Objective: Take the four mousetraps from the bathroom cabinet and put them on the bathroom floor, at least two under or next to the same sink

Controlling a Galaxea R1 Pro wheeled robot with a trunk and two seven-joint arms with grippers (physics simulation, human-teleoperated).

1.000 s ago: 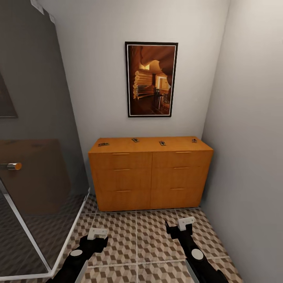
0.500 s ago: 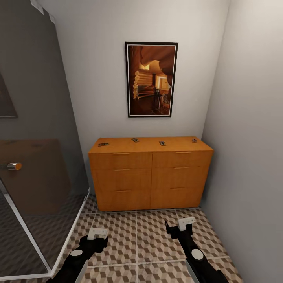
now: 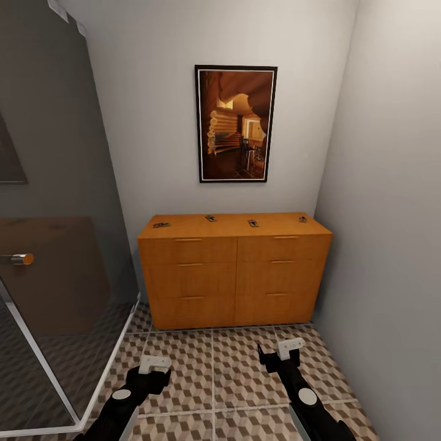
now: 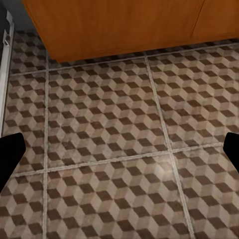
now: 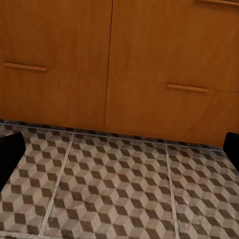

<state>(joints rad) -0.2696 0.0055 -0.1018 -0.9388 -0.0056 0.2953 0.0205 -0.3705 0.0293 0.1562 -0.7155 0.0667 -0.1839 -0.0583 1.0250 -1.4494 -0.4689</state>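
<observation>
Slightly lower now, left hand (image 3: 154,365) hangs with fingers apart over bathroom floor (image 3: 214,361); right hand (image 3: 289,346) likewise apart.

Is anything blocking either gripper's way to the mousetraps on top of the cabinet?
Nothing visible does. The four mousetraps lie uncovered on the cabinet top. The left gripper and right gripper hang low over bare bathroom floor, with open space above the cabinet front.
</observation>
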